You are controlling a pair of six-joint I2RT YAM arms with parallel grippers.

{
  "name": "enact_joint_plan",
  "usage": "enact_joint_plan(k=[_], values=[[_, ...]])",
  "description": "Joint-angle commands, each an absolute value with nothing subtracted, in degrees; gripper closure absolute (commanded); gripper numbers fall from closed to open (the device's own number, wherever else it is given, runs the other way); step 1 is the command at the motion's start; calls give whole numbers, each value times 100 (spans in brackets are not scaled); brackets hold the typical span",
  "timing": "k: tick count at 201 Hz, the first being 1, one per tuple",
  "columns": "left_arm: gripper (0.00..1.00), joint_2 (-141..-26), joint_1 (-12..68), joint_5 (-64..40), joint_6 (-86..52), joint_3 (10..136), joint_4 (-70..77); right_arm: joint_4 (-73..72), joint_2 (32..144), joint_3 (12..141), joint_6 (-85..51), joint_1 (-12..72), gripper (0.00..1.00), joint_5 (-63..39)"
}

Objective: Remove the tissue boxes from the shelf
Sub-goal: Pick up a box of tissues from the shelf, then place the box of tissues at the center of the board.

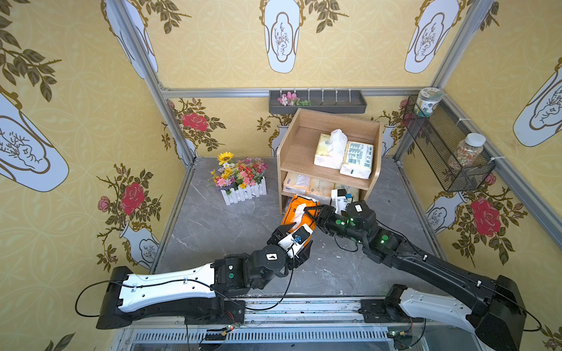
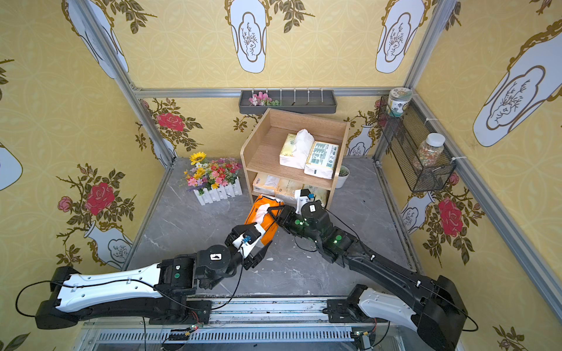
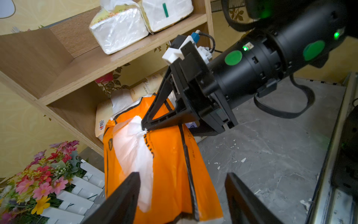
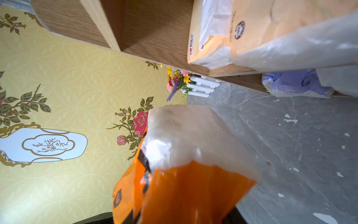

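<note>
orange tissue pack [image 3: 170,164] tilts out in front of the lowest tier of the shelf [image 1: 304,158], its upper end pinched by the right gripper [image 3: 168,129]; the left gripper [image 3: 182,175] stands spread wide astride its lower end, above the grey table [image 1: 213,228].

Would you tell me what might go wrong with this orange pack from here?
The left hand stands open, so only the right hand pinches the orange tissue pack, near its loose tissue; the soft wrap may slip or the tissue pull out. A wide swing could hit the flower box.
</note>
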State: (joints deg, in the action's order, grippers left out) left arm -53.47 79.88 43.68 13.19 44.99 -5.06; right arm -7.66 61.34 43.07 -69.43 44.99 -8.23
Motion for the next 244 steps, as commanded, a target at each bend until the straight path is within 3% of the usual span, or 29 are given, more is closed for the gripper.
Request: enact_joint_plan(k=[1,36,57,89,124,162,244], values=[[10,-4960,7990,4150,1035,4409,-21,-1045,6091,4364,-6757,4508,57,-768],[0,-3898,7983,3674,654,3828,1363,-810,6073,4353,-6564,4515,57,-631],[0,-3529,7974,4245,147,3626,1799,-603,6069,4348,-6364,4605,57,-509],[0,-3559,7505,5650,-880,3787,613,-449,6335,4410,-6102,5156,57,-112],[0,-3442,5927,4375,-2254,3964,-600,-814,7090,4449,-6095,5772,56,161],[0,-3471,4944,3635,-2664,3925,-823,-1746,8321,4638,-6223,6240,56,45],[0,-2645,4781,4524,-3614,3238,-1126,-2799,10324,5495,-6612,6434,55,-363]])
